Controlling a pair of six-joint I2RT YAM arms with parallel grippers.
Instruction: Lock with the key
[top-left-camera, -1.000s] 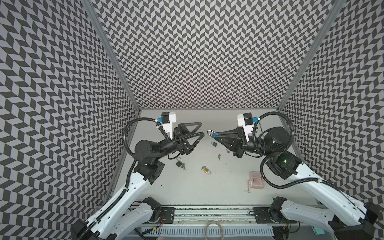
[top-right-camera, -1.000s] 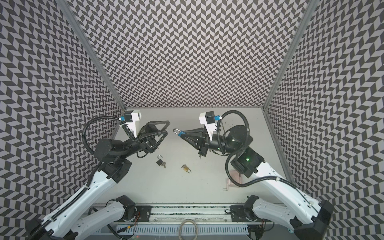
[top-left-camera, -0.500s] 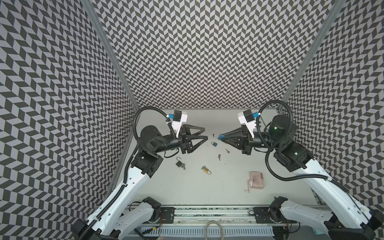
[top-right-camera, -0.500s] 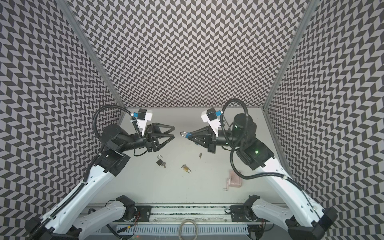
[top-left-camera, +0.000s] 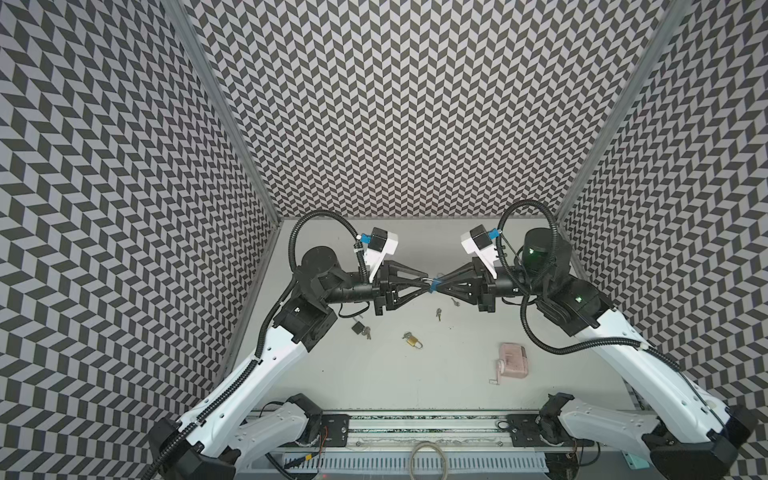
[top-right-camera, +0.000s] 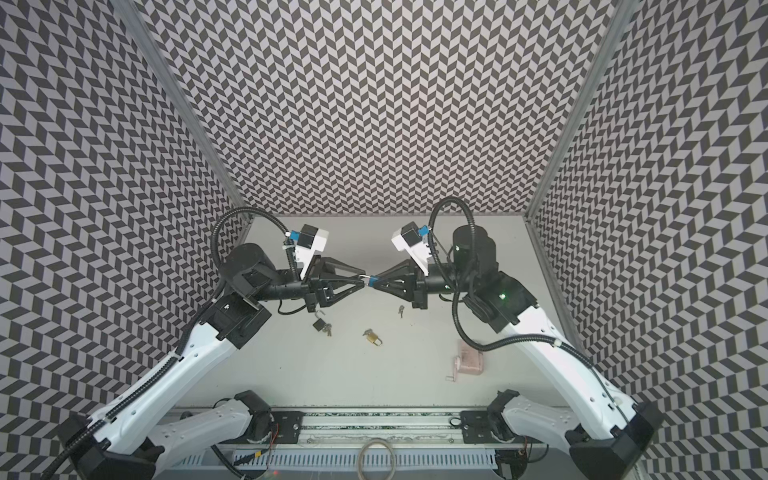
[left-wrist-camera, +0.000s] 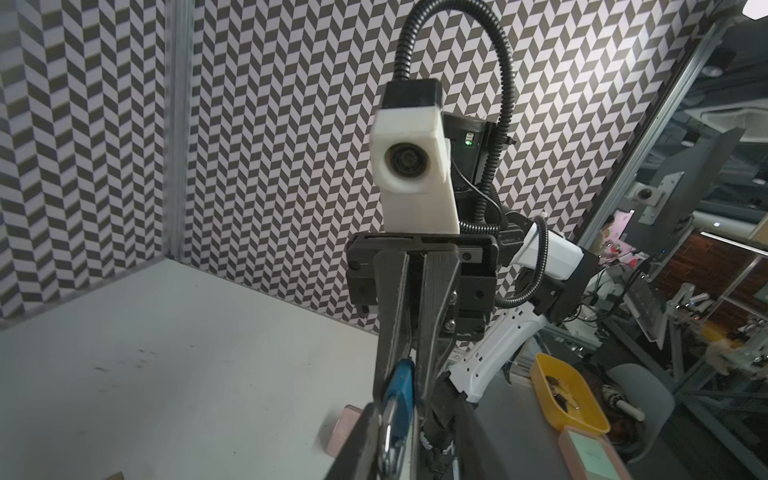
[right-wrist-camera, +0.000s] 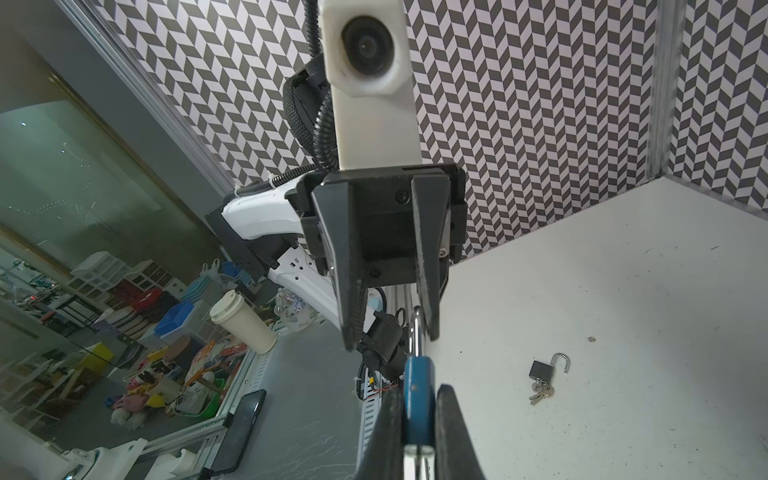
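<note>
Your right gripper (right-wrist-camera: 419, 432) clamps the blue padlock (right-wrist-camera: 419, 395) in the air above the table (top-left-camera: 457, 395), its shackle (right-wrist-camera: 415, 332) pointing straight at the left gripper (top-left-camera: 427, 286). The left fingers (right-wrist-camera: 428, 291) stand narrow around that shackle; whether they pinch it, I cannot tell.

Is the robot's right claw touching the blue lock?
Touching. The right wrist view shows the right gripper clamped on the blue padlock, with a finger pressed against each side of its body and no gap.
</note>
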